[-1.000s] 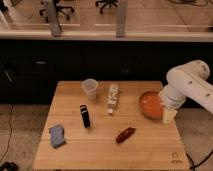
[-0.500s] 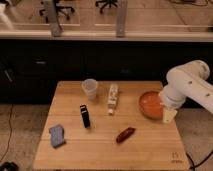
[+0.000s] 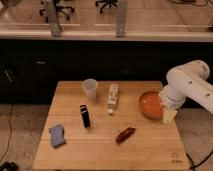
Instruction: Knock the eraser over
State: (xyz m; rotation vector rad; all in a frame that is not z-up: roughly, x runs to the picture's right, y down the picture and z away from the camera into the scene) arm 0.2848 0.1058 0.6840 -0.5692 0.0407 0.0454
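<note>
The eraser (image 3: 85,115) is a slim black block standing upright on the left half of the wooden table (image 3: 110,150). My gripper (image 3: 170,115) hangs at the end of the white arm (image 3: 187,85) over the table's right side. It sits just beside the orange bowl (image 3: 151,104), far to the right of the eraser. Its cream fingers point down, open, with nothing between them.
A clear cup (image 3: 90,89) stands behind the eraser. A long white patterned bar (image 3: 113,98) lies at mid-table and a reddish-brown oblong item (image 3: 125,134) lies in front of it. A blue-grey pad (image 3: 57,135) rests at the front left. A dark counter runs behind the table.
</note>
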